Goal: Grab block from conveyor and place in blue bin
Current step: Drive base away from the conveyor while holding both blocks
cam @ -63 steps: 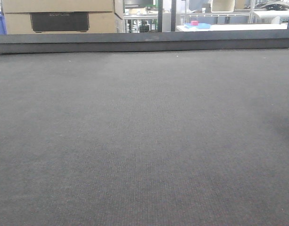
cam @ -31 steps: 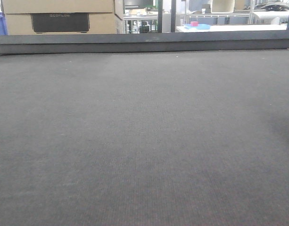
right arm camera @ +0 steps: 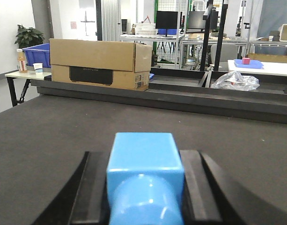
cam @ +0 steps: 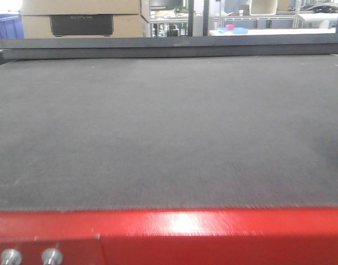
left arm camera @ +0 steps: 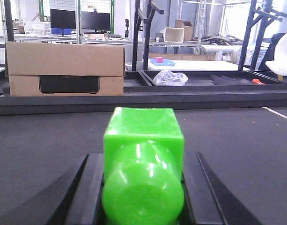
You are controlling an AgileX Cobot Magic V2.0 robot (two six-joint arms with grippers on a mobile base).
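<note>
A bright green block [left arm camera: 143, 131] fills the middle of the left wrist view, with my left gripper [left arm camera: 143, 161] shut on it; the black fingers [left arm camera: 94, 183] press both its sides. In the right wrist view my right gripper [right arm camera: 144, 161] is shut the same way on a light blue block [right arm camera: 143, 145]. Both hang low over the dark grey conveyor [cam: 169, 127], whose belt shows no loose block. A blue bin [right arm camera: 35, 54] stands far off at the left, beyond the belt's raised rail [cam: 169, 49]. Neither gripper shows in the front view.
A cardboard box [right arm camera: 99, 63] sits behind the rail. A crumpled clear plastic bag [right arm camera: 234, 80] lies in a dark tray beyond it. A red frame edge [cam: 169, 232] with two silver bolts borders the belt's near side. A bottle [right arm camera: 21, 60] stands by the bin.
The front view has shifted: a red frame edge with two bolts now fills its bottom, and the box and blue bin in the background sit further right.
</note>
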